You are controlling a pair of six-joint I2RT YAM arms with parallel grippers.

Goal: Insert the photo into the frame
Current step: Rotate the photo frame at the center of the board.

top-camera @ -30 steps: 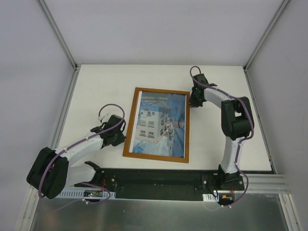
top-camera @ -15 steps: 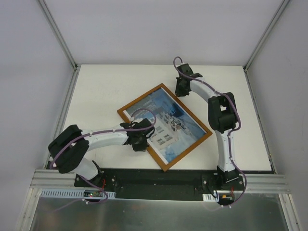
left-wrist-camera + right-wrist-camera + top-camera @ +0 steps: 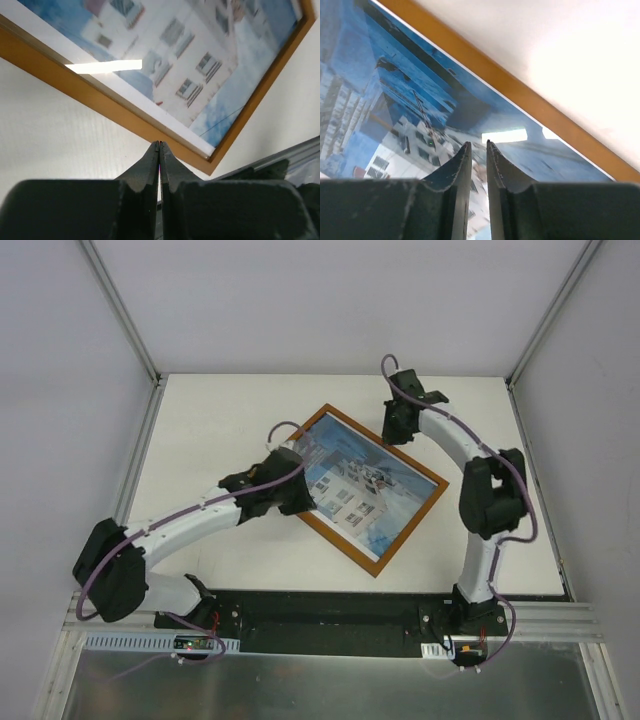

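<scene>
- The table [image 3: 200, 430] carries the frame [image 3: 408, 527], which lies flat and pane-up near the middle. It is skewed, with its long axis running from far-left to near-right.
- I judge the frame light and stiff, but its pane is slick and breakable. I would take it by a wooden rail at the outer edge, or push it at a corner, and never press on the glass.
- The photo [image 3: 370, 490] sits inside the frame, print upward and sharing its diagonal. It is thin and floppy, and cannot be gripped under the pane. I can't say for sure which end is the print's top.
- The left gripper [image 3: 159, 145] has its fingers pressed together on nothing, with the tips at the near-left rail.
- The right gripper [image 3: 478, 145] is over the middle of the far-right rail, all but closed with a thin slit, and holds nothing.
</scene>
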